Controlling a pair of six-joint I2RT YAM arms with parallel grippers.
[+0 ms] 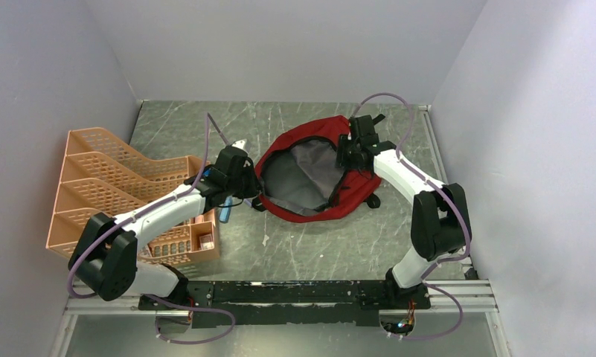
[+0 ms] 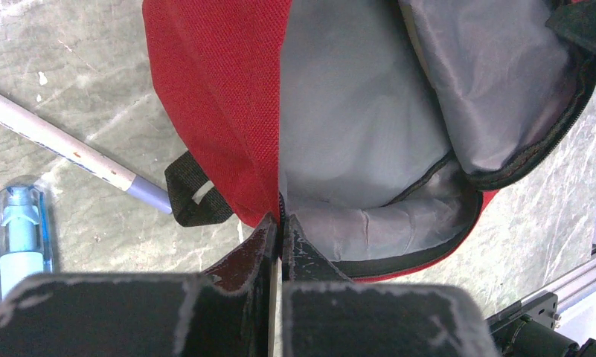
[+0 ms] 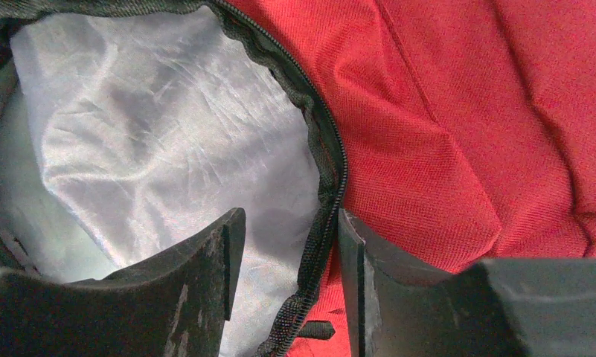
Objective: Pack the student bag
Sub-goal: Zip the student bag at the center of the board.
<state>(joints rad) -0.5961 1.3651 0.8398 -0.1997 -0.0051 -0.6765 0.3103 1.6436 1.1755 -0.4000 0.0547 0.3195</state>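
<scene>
The student bag [image 1: 354, 192], red with a grey lining, lies open in the middle of the table. My left gripper [image 1: 251, 182] is at its left rim. In the left wrist view the left gripper [image 2: 281, 223] is shut on the bag's [image 2: 213, 89] zipper edge. My right gripper [image 1: 344, 158] is at the bag's right rim. In the right wrist view the right gripper [image 3: 289, 227] is open and straddles the black zipper edge [image 3: 326, 186], with one finger inside over the grey lining and one outside on the red fabric [image 3: 458, 111].
An orange mesh organiser [image 1: 116, 186] stands at the left with small items in its front slot. A white pen [image 2: 64, 147] and a blue-capped tube [image 2: 23, 238] lie on the table left of the bag. The tube [image 1: 226, 213] also shows beside the left arm.
</scene>
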